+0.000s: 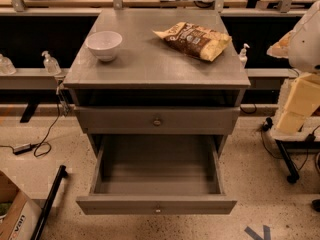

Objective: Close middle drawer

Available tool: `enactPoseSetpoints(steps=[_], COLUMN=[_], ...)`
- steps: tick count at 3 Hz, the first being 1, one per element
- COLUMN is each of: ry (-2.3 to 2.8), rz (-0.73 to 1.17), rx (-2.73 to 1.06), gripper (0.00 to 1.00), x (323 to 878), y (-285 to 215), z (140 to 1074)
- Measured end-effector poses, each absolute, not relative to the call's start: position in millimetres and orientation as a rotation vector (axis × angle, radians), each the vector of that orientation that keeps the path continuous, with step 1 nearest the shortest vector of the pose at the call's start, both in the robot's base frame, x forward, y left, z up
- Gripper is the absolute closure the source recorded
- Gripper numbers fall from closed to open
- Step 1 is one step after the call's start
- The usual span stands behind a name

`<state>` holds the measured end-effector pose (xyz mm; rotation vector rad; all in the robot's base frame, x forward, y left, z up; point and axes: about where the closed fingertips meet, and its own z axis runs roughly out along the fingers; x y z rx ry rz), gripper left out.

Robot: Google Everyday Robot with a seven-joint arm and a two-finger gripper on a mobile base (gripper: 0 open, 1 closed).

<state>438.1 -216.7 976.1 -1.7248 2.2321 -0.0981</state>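
1. The middle drawer (157,204) stands pulled far out from the front of the table (150,69). Its box is empty, and its small knob (158,210) sits at the centre of its front.
2. The gripper (286,45) hangs off the table's right side, well apart from the drawer. I cannot tell whether it is open or closed.
3. The upper drawer (200,120), just under the table's top, carries a similar knob. A push landing there would likely leave the task undone.
4. A push off-centre on the front could skew the drawer and jam it partway into the table.
5. If the arm cuts across the table's top, it could knock the bowl (104,45) or the chip bag (195,40).
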Motion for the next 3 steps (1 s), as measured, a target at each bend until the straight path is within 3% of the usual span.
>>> enactPoseSetpoints(steps=[1, 3], ry=[2.232, 2.166], rz=[-0.098, 0.008], rx=[-1.725, -1.769], gripper=[0.00, 0.50], x=[438, 436], y=[-217, -206], z=[976, 955])
